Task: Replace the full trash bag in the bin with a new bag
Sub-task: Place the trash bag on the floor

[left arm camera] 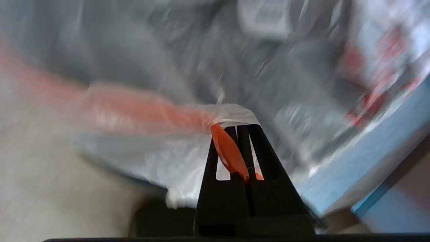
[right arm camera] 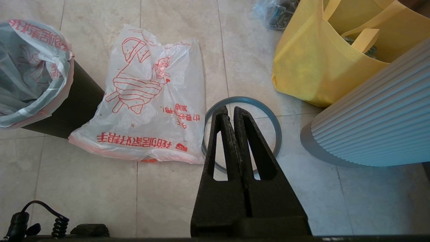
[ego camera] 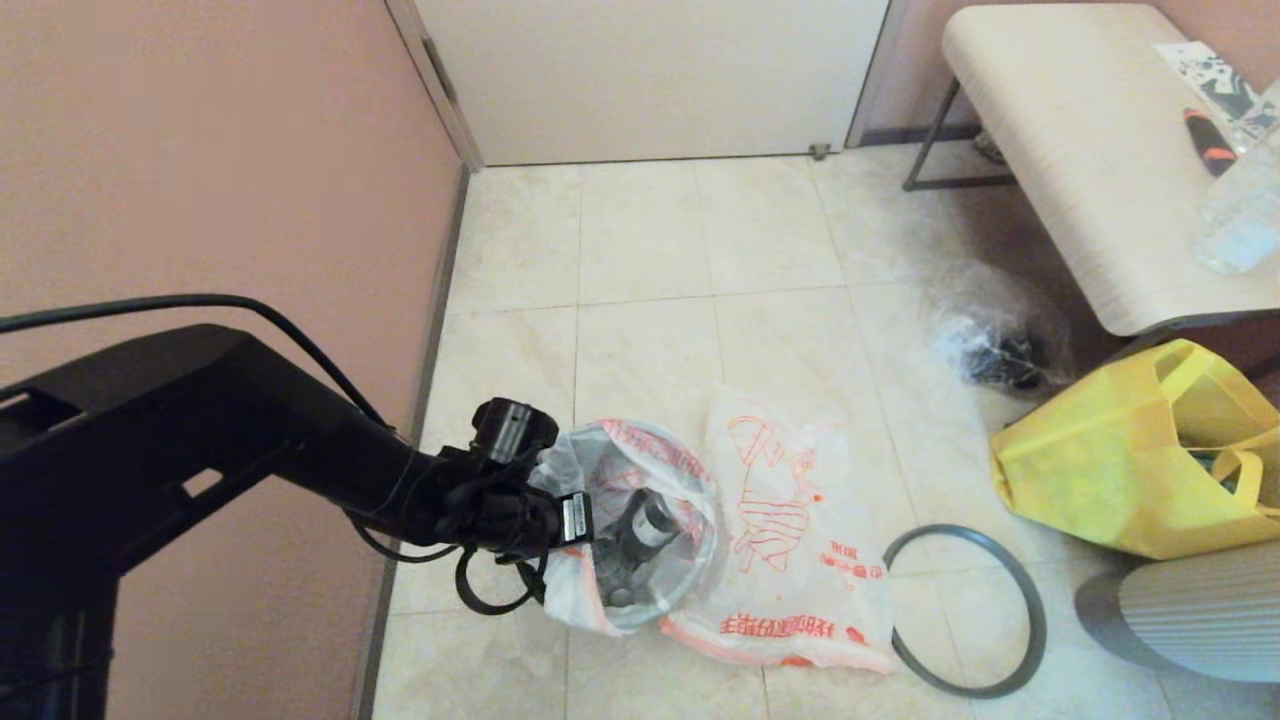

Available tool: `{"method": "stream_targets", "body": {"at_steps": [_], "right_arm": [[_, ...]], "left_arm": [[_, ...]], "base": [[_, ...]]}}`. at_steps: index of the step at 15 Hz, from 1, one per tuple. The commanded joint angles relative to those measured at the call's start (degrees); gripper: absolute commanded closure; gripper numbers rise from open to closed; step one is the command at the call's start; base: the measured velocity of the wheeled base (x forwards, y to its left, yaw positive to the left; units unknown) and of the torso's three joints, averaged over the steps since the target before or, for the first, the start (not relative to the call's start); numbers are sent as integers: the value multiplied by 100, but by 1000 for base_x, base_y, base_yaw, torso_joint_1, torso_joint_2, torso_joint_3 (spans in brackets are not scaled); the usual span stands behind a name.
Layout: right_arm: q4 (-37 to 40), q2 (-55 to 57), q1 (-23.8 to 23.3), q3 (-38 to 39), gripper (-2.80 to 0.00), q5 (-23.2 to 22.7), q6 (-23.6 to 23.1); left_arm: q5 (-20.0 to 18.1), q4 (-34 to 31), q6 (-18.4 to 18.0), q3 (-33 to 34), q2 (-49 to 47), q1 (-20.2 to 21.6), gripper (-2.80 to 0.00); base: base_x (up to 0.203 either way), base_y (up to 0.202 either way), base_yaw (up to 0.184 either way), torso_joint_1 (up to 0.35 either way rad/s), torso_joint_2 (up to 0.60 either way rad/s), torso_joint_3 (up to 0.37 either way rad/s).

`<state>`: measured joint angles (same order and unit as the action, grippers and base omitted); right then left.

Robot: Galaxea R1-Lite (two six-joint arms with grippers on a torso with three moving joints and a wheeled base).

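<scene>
The full trash bag (ego camera: pixel 640 470) sits in the bin (right arm camera: pixel 80 101), its white plastic folded over the top and a dark can showing inside. My left gripper (ego camera: pixel 560 520) is at the bag's left edge, shut on the orange-edged handle (left arm camera: pixel 230 151) of the full trash bag (left arm camera: pixel 151 67). The new bag (ego camera: pixel 790 540) lies flat on the floor just right of the bin, red drawing up. The bin's grey hoop (ego camera: pixel 960 530) lies on the tiles right of that. My right gripper (right arm camera: pixel 228 111) hangs shut and empty above the hoop (right arm camera: pixel 247 98).
A yellow fabric tote (ego camera: pixel 1130 450) stands at the right, with a clear bag of dark items (ego camera: pixel 990 340) behind it. A white ribbed object (ego camera: pixel 1200 610) is at the lower right. A pale bench (ego camera: pixel 1080 150) stands at the back right; a pink wall runs along the left.
</scene>
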<state>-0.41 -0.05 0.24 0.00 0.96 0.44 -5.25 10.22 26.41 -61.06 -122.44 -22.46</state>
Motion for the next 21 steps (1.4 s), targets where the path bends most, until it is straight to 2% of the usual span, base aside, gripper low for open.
{"method": "stream_targets", "body": {"at_steps": [1,5,8,11,15,21], "right_arm": [[-2,5,2,9,0,0,0],[-2,5,2,9,0,0,0],[-2,5,2,9,0,0,0],[-2,5,2,9,0,0,-1],[3,5,2,9,0,0,-7],[73,5,2,-25,0,24,-16]], "left_arm": [[-22,469,48,-106,-189,16,0],[-125,1140,300,-99,-274,65,0],[-81,1136,256,-136,-634,62,0],[-63,1127,252,125,-667,92,0],[362,1130,139,555,-567,197,0],[53,1158,154,1095,80,391,0]], "base": [[0,0,0,0,0,0],[0,0,0,0,0,0],[0,0,0,0,0,0],[0,0,0,0,0,0],[0,0,0,0,0,0],[0,0,0,0,0,0]]}}
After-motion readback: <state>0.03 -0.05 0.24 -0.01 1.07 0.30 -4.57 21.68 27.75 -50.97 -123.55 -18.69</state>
